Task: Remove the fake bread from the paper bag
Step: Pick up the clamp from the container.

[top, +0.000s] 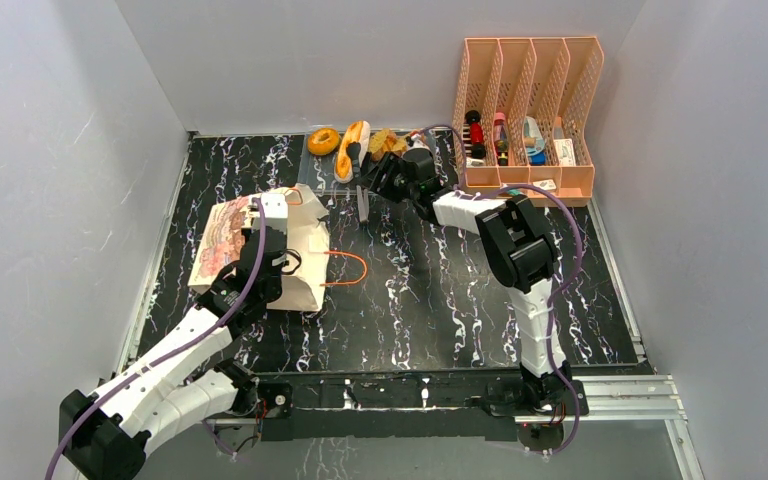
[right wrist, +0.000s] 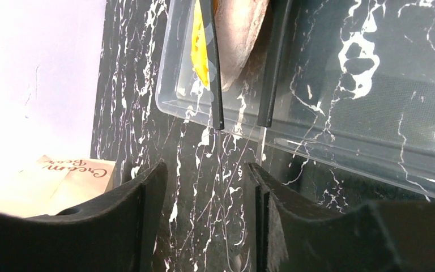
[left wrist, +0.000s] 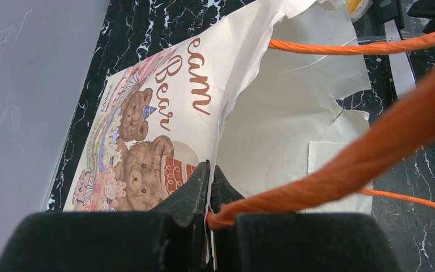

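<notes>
**Paper bag** (top: 308,250). Lies on its side toward the left edge of the worktop, printed face up. The mouth is turned toward the worktop's middle, so its base-to-mouth axis runs roughly left to right. The left wrist view looks into the mouth and shows only bare paper as far as it reaches. Deeper in cannot be told.

**Left gripper** (left wrist: 209,175). Fingers pressed together, pinching the bag's rim where the orange cord handle (left wrist: 374,153) is anchored. It holds the mouth in place.

**Fake bread** (top: 388,142). The visible pieces sit in the clear tray (right wrist: 167,102) at the far edge of the worktop, outside the bag. Among them are a ring doughnut (top: 312,142) and a long roll (top: 352,150).

**Right gripper** (right wrist: 205,170). Fingers spread, nothing between them. It hovers at the tray's near rim.

**Other items.** A pair of tongs with dark tips and pale metal shanks lies at the tray's near side. A pink rack (top: 525,110) stands in the far right corner.

**Governing relation.** From the free right gripper, the bag's mouth lies toward the left edge and the near edge, opening toward that gripper. The left arm is nearer the bag but is occupied holding it. Judged so, any further piece falls to the right arm, entering along the bag's axis from the mouth side.
</notes>
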Robot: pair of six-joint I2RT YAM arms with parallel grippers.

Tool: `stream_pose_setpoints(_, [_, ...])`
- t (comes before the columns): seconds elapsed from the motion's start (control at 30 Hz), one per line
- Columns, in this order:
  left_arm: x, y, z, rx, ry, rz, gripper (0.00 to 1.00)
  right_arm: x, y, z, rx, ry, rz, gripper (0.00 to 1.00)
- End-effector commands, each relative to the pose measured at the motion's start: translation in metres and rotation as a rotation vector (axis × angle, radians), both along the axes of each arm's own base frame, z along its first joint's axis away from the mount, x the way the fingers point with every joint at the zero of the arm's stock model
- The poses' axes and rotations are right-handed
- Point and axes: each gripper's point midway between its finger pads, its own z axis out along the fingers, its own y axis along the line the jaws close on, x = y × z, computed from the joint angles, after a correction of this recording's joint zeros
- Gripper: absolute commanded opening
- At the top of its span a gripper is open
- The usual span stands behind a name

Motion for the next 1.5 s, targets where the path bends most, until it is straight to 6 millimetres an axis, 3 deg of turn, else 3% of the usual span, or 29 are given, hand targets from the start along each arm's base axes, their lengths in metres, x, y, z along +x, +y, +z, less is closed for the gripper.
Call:
stream_pose_setpoints(0.0, [0.002,-0.005,0.004,-0.021,-0.025,-0.015,0.0,0.008,0.003,0.028,0.041,-0.097,0.012,0.52])
stream_pose_setpoints(0.53, [0.007,-0.01,-0.001,-0.007,-0.015,-0.035,0.0,0.014,0.007,-0.013,-0.02,-0.065,0.035,0.53])
stream_pose_setpoints(0.97, [0.01,-0.015,-0.004,-0.005,-0.012,-0.057,0.0,0.015,0.019,-0.024,0.047,-0.048,0.07,0.48])
stream_pose_setpoints(1.23, [0.008,-0.012,0.001,-0.002,-0.026,-0.057,0.0,0.007,0.022,-0.021,0.107,-0.035,0.083,0.25])
stream_pose_setpoints(1.47, [0.006,-0.011,0.003,-0.01,-0.031,-0.055,0.0,-0.005,0.014,0.005,0.128,-0.072,0.069,0.24])
